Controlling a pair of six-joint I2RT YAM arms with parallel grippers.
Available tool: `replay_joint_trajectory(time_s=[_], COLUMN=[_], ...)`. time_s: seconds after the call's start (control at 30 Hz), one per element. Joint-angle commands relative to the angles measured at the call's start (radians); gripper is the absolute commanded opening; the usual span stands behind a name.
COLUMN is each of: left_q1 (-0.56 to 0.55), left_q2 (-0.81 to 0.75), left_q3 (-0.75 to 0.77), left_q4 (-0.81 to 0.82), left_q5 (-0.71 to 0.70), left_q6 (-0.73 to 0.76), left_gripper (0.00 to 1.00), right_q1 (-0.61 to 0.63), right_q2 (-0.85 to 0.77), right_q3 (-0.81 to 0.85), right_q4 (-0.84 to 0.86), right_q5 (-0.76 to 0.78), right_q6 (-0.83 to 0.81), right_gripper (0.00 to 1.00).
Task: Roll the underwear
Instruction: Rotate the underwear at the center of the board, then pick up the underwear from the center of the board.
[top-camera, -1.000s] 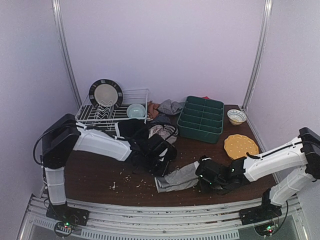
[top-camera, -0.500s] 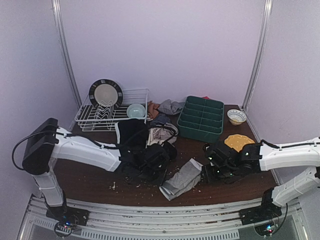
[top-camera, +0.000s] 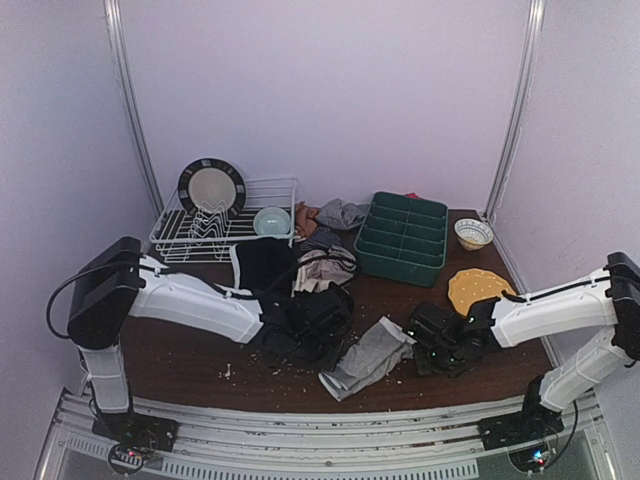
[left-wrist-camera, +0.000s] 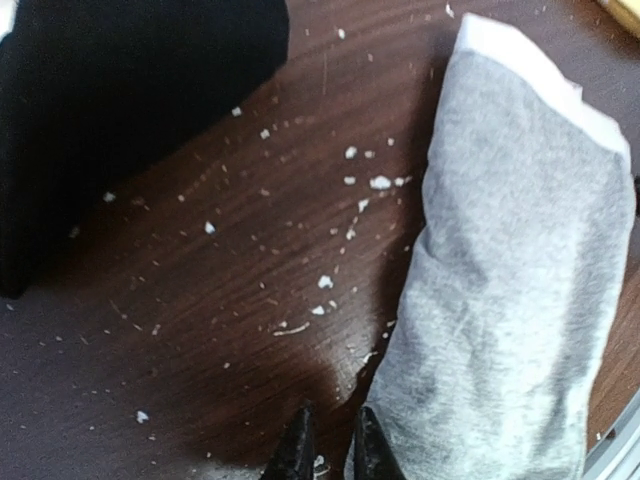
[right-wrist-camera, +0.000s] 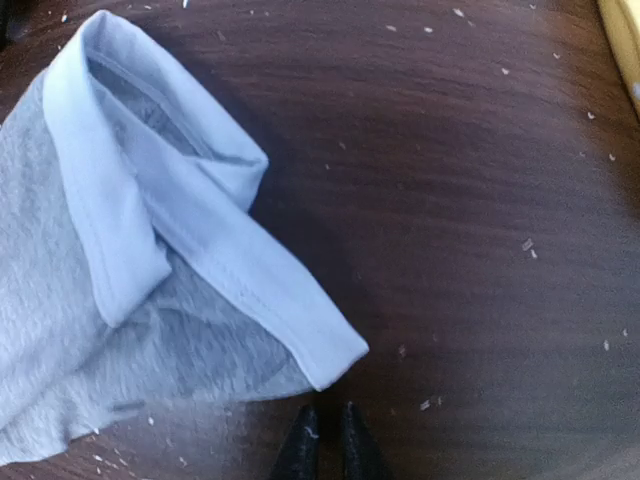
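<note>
From above, the grey pair (top-camera: 365, 358) lay crumpled on the table (top-camera: 190, 350) near the front edge, between the two arms, apart from the pile (top-camera: 322, 262) of other underwear further back. The left gripper (top-camera: 318, 325) hung low just to its left, the right gripper (top-camera: 432, 340) just beside its right end. In the left wrist view the left gripper's tips were nearly together with nothing between them, at the grey pair's edge, with a black pair (left-wrist-camera: 120, 100) off in the far corner and crumbs (left-wrist-camera: 375, 182) on the wood. In the right wrist view the right gripper's tips stood almost touching over bare wood, empty, just short of the folded waistband. To my eye no roll had begun; this looked like the straightening step. Next, I judged, the jaws would need to part, take an edge, and spread the cloth flat before turning it over on itself.
</note>
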Motion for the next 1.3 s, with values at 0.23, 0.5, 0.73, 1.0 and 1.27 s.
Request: replay_joint_trajectory(time_s=[0.23, 0.5, 0.73, 1.0, 1.27], left_q1=[-0.057, -0.086, -0.086, -0.086, -0.085], left_q2=[0.017, -0.116, -0.374, -0.548, -0.63], left_q3=[-0.012, -0.096, -0.29, -0.425, -0.505], left_q4=[0.07, 0.009, -0.031, -0.066, -0.099], left_q5=[0.071, -0.082, -0.187, -0.251, -0.277], left_q6=[-0.001, -0.048, -0.109, -0.181, -0.236], left_gripper=[0.12, 0.18, 0.38, 0.39, 0.4], right_q1=[-0.134, -0.136, 0.002, 0.267, 0.299], right_q2=[0.182, 0.003, -0.166, 0.081, 0.253], right_q3=[0.1, 0.185, 0.212, 0.424, 0.495], right_q4=[0.167, 0.007, -0.053, -0.097, -0.135], right_q5=[-0.016, 0.036, -0.093, -0.179, -0.19], right_q6=[-0.134, -0.191, -0.302, -0.526, -0.59], right_gripper=[0.08, 0.32, 0.47, 0.48, 0.65])
